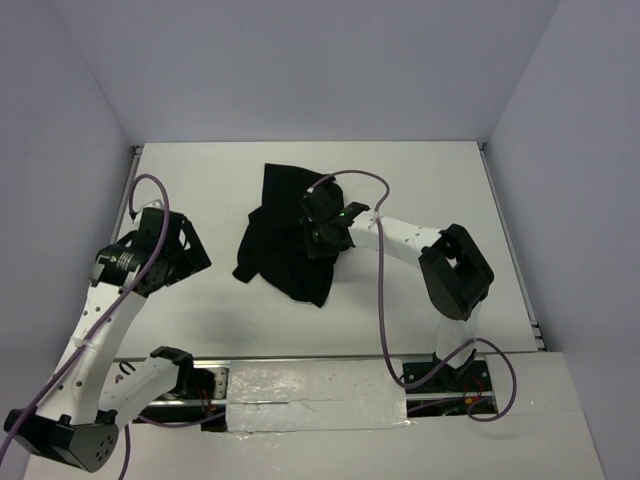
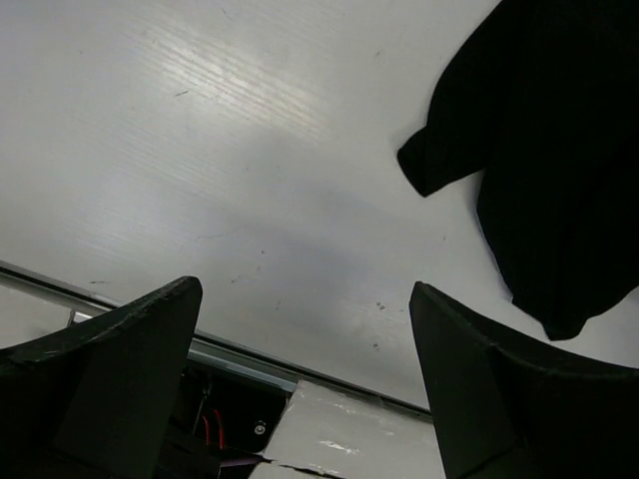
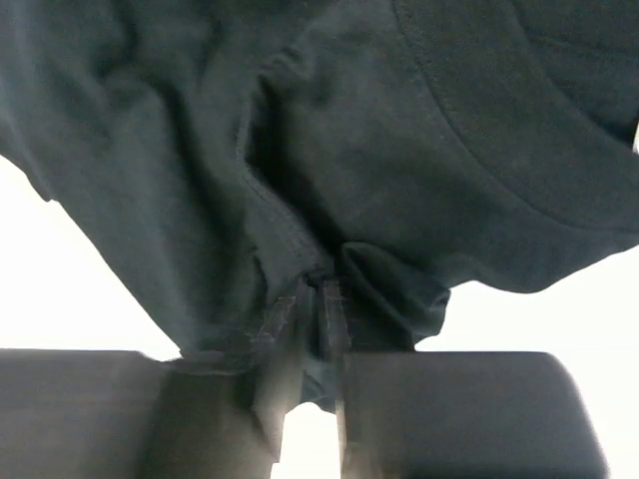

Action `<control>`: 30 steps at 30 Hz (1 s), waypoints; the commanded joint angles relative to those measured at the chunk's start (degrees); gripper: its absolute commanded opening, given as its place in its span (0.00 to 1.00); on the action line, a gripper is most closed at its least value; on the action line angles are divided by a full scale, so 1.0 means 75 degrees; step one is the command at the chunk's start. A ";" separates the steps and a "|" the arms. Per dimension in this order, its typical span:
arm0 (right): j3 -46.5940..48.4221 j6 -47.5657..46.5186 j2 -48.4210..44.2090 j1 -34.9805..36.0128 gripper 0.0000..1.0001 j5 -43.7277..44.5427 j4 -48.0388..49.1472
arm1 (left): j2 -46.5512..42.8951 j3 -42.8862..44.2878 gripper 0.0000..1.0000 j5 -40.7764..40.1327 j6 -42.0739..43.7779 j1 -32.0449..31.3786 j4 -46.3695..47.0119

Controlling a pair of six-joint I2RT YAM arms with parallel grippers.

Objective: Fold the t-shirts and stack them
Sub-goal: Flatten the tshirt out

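Observation:
The black t-shirt (image 1: 285, 235) lies crumpled in the middle of the white table, bunched up under my right gripper (image 1: 322, 238). In the right wrist view my right gripper (image 3: 319, 289) is shut on a fold of the t-shirt (image 3: 200, 150), with cloth draping around the fingers. My left gripper (image 1: 178, 262) is open and empty above the table's left side, apart from the shirt. In the left wrist view my left gripper (image 2: 305, 299) stands with jaws wide apart, and the t-shirt (image 2: 559, 150) lies to its upper right. No white tag shows.
The white table (image 1: 200, 190) is walled at the back and sides. A metal rail and taped panel (image 1: 320, 385) run along the near edge by the arm bases. The rail also shows in the left wrist view (image 2: 240, 354). Purple cables loop over both arms.

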 commanded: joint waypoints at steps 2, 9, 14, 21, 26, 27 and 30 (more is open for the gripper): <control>-0.0001 0.0092 -0.0421 0.0090 0.00 0.0457 0.0102 | -0.0245 -0.0349 1.00 0.0278 -0.0049 0.0045 0.0065; -0.0092 0.0897 -0.1826 -0.0143 0.00 0.1852 -0.0812 | 0.0058 -0.1229 1.00 0.1203 -0.0096 0.0033 0.1365; -0.1509 0.1954 -0.3604 -0.1068 0.00 0.2287 -0.1118 | 0.1802 -0.0749 0.98 0.1474 -0.0867 -0.0177 0.1986; -0.2893 0.2132 -0.4897 -0.1901 0.00 0.1690 -0.0895 | 0.4767 0.0047 0.85 0.0891 -0.1420 -0.1314 0.2891; -0.3456 0.2015 -0.5413 -0.2253 0.00 0.1339 -0.0778 | 0.6164 0.0669 0.76 -0.0084 -0.1981 -0.1795 0.2095; -0.3538 0.1979 -0.5460 -0.2288 0.00 0.1327 -0.0766 | 0.6223 0.0705 0.75 -0.0445 -0.2180 -0.1888 0.1965; -0.3632 0.1862 -0.5589 -0.2464 0.00 0.1326 -0.0755 | 0.6212 0.0682 0.74 -0.0904 -0.2381 -0.1982 0.1718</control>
